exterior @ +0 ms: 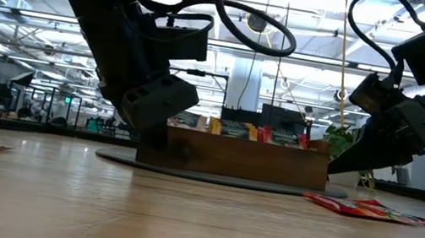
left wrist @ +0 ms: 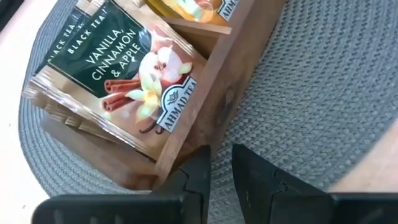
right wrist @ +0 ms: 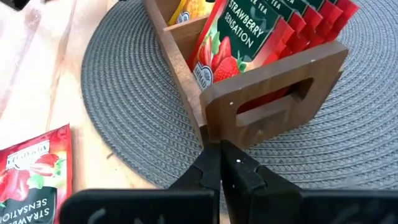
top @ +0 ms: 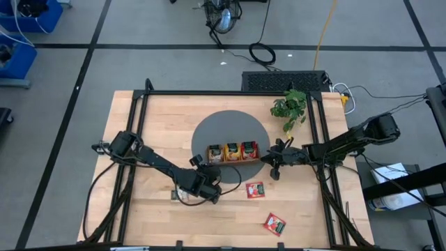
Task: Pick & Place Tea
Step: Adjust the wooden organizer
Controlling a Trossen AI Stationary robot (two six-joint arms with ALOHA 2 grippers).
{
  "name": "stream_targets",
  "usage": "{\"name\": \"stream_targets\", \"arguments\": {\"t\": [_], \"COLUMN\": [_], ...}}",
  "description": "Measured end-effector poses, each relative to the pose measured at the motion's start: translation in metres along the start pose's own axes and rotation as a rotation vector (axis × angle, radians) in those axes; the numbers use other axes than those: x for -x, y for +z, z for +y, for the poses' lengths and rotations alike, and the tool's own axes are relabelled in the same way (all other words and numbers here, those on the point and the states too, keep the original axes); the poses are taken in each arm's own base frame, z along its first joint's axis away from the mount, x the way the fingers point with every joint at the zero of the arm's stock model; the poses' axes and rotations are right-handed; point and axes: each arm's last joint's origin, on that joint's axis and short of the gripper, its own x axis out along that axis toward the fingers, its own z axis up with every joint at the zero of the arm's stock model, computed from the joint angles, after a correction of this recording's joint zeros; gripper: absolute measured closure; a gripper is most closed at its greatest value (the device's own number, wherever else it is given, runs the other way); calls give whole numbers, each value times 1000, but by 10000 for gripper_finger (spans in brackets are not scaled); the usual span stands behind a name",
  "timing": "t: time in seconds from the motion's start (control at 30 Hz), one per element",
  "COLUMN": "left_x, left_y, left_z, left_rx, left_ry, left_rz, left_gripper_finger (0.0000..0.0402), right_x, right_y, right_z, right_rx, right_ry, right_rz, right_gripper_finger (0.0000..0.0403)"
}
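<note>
My left jaws [left wrist: 221, 171] stand slightly apart and hold nothing, low at the lower middle of the high view against the near corner of the tray [top: 233, 152]; my right jaws [right wrist: 221, 168] are pressed together, empty, at the tray's right end by its cut-out handle. The tray is brown wood, three compartments, square-edged, and sits on a round grey woven mat [top: 230, 122] at the centre of the tabletop [top: 153, 118]. Most of the tea stands packed upright in it: cream sachets [left wrist: 124, 74] at the left, yellow sachets [top: 230, 150] in the middle, red sachets [right wrist: 249, 37] at the right. Two red ones lie flat on the bare wood, one [top: 255, 190] just below the mat, another [top: 274, 224] further toward the lower right. I judge these sachets very light, thin and flexible, with glossy, slippery paper that crumples if squeezed hard; lying flat they offer little to bite, so I would take one by a short edge or a lifted corner, pinching lightly. A small green plant [top: 290, 106] stands at the upper right.
</note>
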Motion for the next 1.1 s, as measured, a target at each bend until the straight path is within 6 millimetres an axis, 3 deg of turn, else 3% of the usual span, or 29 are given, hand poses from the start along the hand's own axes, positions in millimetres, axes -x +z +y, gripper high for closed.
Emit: {"name": "stream_targets", "arguments": {"t": [0.2,0.57,0.77,0.97,1.1], "left_x": [3,32,67,103,120], "left_y": [-3,-25,-32,-32,-41], "left_z": [-3,-29,-36,-30,-24], "left_rx": [-44,-205,-216,-168,-132], "left_ry": [-10,-128,-233,-265,-273], "left_rz": [-6,-40,-85,-175,-144], "left_gripper_finger": [330,330,330,330,330], "right_x": [0,5,9,11,14], "right_y": [1,10,17,21,23], "right_z": [0,0,1,2,2], "right_rx": [-22,-4,50,72,70], "right_ry": [-6,-54,-42,-37,-42], "right_rz": [-8,-105,-153,-182,-203], "right_gripper_finger": [403,403,403,403,403]}}
